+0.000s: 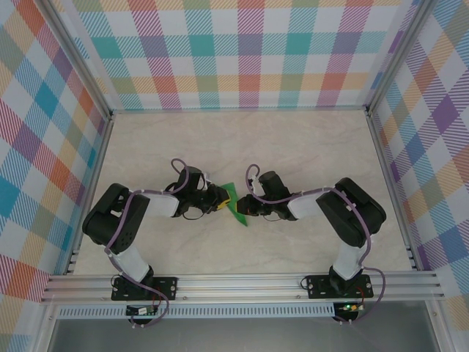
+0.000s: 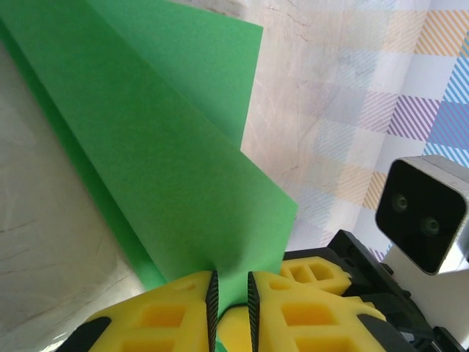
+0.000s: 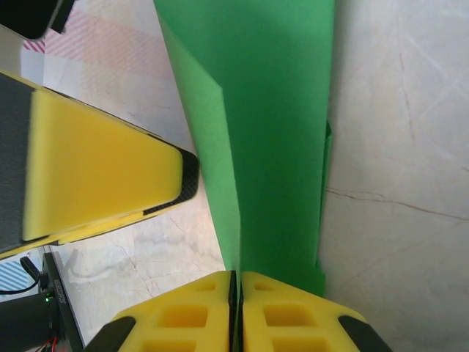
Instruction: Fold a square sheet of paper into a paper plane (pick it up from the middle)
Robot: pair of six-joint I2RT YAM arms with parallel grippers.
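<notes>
- Paper (image 1: 236, 205), bright green and already folded into overlapping layers, sits between the two arms over the middle of the worktop (image 1: 293, 147), closer to the near edge; whether its lower tip touches the surface cannot be told.
- The left hand (image 2: 232, 282) is closing on one edge of the sheet, with a sliver of green between its dark pads.
- The right hand (image 3: 236, 277) pinches the opposite side, its yellow fingers pressed almost together with the paper running up from between them.
- The sheet looks light and thin, likely to bend, buckle or tear if the two hands pull apart or twist against each other. Its smooth face may slip from a loose pinch.
- The best hold appears to be on the layered folds near the centre crease, where the paper is stiffest; a single free flap would probably flop.
- The hands are very close, so any regrasp risks a finger-to-finger knock.
- Bare worktop lies all round the paper, with the plaid walls (image 1: 249, 51) and metal frame well apart from it, leaving room to swing outward or lay the sheet flat.
</notes>
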